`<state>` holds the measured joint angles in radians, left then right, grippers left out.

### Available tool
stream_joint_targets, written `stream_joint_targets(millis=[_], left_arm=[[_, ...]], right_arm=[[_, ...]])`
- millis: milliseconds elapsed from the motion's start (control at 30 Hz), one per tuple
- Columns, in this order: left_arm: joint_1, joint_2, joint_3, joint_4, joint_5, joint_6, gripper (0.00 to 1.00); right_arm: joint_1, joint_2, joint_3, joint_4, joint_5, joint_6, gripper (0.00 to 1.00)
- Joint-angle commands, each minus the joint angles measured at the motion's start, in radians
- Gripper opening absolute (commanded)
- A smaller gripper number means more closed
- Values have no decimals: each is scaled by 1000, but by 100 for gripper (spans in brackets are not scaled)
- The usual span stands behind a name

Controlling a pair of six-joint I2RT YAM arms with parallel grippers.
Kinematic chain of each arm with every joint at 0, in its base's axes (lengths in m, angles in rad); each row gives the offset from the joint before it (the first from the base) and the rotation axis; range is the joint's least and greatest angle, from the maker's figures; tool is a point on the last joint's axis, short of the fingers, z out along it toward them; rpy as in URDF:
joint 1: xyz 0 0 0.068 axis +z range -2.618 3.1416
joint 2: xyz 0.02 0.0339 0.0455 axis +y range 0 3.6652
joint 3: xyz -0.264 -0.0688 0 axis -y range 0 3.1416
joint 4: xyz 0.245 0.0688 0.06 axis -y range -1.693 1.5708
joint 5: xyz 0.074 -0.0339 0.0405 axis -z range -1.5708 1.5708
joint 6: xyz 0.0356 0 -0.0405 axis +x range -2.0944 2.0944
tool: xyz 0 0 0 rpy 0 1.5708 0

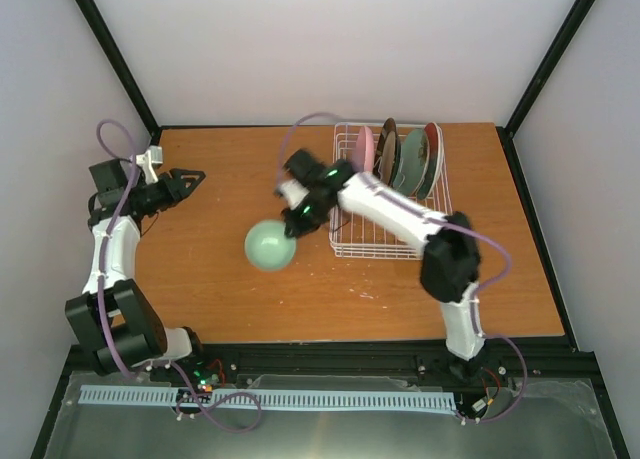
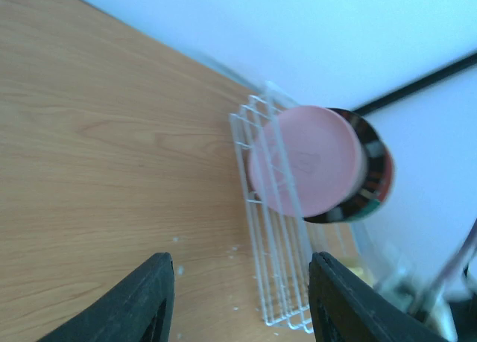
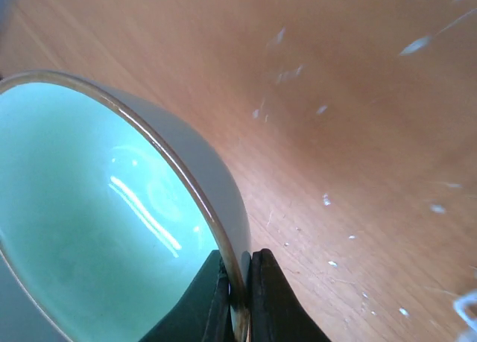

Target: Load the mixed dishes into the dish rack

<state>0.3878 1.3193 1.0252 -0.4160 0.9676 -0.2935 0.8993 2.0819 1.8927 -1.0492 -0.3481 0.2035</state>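
Note:
The small mint-green bowl [image 1: 270, 245] is mid-table; my right gripper [image 1: 296, 219] is shut on its rim, one finger inside and one outside, as the right wrist view shows [image 3: 240, 297] with the bowl [image 3: 89, 223] filling the left. The white wire dish rack [image 1: 352, 243] stands at the back right with several plates upright in it: the pink plate [image 1: 364, 149], a dark plate [image 1: 388, 147], a mint-green plate [image 1: 411, 164], a red plate [image 1: 433, 154]. My left gripper [image 1: 190, 182] is open and empty at the left; its view shows the rack [image 2: 279, 282] and pink plate [image 2: 305, 159]. No mug shows clearly.
Black frame posts stand at the back corners. The arm bases sit at the near edge.

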Motion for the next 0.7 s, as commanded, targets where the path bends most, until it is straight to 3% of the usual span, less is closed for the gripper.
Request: stream_joint_targets(millis=[0,67,167,300,433,533,567,667], left_arm=[[15,12,-91,475,371,-307,51],[15,25,-155,771,440,-531,52],[13,45,-225,1208,469,-847,54],[-15,61,-250,1546,458,-1069,58],[-76,76,-225,1698,416,-1184,68],[-101,100,-206,1851,385,-1302,69],[-104,110,-202,1902,385,-1347,71],[-107,130,-205,2003,369,-1434,76]], right_arm=[[-221,-280,-91,201,-352,136,3],[-314,-369,-220,390,-555,264,3],[-390,-460,-423,807,-790,548,3],[-396,-422,-556,1330,-950,956,3],[-395,-303,-585,1925,-996,1439,3],[-403,-131,-546,2578,-897,1958,3],[-403,-68,-500,2708,-844,2102,3],[-398,-3,-385,2688,-824,2102,3]])
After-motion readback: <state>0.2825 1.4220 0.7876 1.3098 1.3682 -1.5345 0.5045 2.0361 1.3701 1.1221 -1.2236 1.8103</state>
